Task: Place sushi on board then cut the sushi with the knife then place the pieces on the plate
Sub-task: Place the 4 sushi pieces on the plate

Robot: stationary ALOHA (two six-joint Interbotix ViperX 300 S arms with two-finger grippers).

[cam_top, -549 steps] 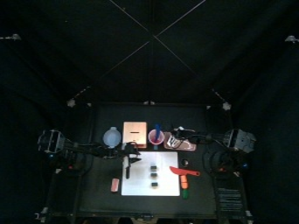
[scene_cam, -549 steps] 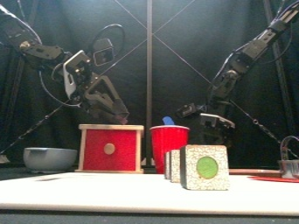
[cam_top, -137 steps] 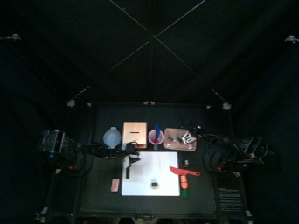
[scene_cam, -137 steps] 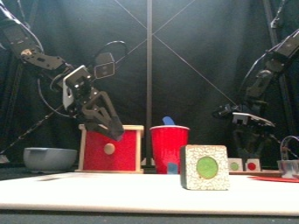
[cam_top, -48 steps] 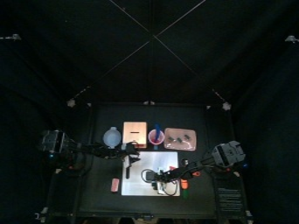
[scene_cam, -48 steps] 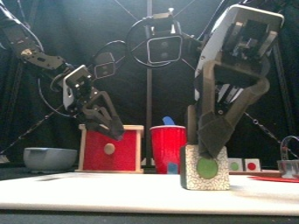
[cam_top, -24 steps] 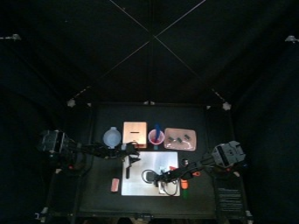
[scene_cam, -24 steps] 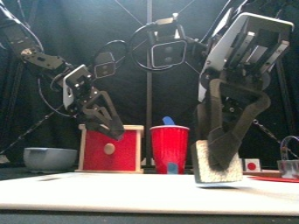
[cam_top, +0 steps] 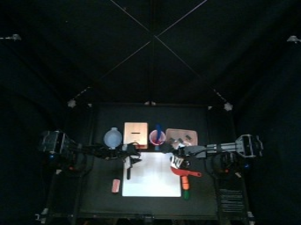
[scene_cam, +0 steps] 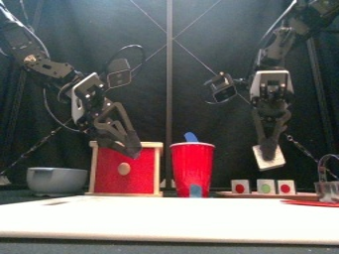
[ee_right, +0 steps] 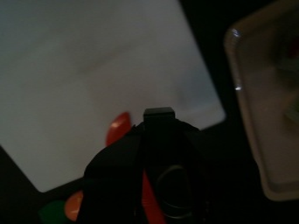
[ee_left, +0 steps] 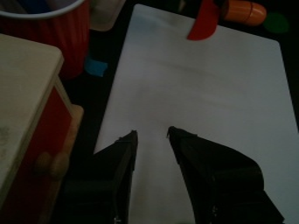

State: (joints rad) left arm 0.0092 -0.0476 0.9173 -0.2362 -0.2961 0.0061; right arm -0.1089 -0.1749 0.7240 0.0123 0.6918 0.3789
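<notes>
Right gripper (cam_top: 178,162) pinches a sushi piece (scene_cam: 268,156) above the white cutting board's (cam_top: 150,181) right edge; left gripper (ee_left: 151,133), jaws spread, hangs over its left side.

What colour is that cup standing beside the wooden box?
The cup is red, a blue knife poking out; clearest in the front view.

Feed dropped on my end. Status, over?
Left gripper open, empty, over board. Right gripper shut on sushi piece, aloft near tray. Three pieces on tray. Nothing blocking.
</notes>
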